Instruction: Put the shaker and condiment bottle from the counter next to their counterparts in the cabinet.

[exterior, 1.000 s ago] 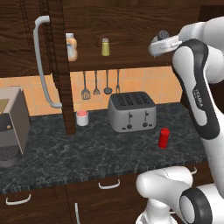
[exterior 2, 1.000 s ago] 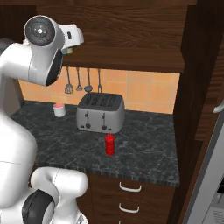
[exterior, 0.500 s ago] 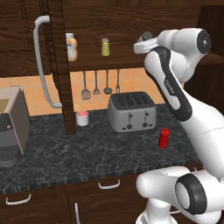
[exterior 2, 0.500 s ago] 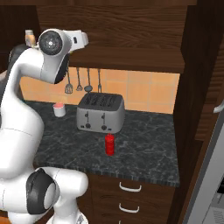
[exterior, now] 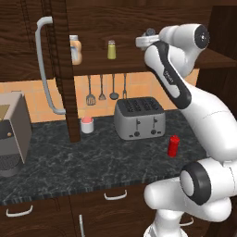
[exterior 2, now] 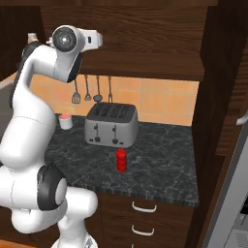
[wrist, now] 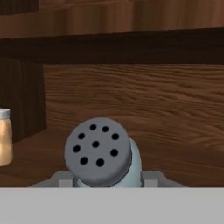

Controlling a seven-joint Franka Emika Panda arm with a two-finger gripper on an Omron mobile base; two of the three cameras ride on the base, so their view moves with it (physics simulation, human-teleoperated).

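White arm raised, shaker (wrist: 105, 153) at cabinet (exterior: 120, 18)

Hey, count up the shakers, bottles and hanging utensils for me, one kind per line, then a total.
Shakers: 2, the pale grey-blue shaker in the pincer and the olive-yellow shaker.
Bottles: 2, the red condiment bottle and the tan-orange bottle.
Hanging utensils: 4.
Total: 8.

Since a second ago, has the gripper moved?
Yes. The gripper, holding the pale grey-blue shaker, swung left along the dark wooden cabinet shelf, toward the olive-yellow shaker.
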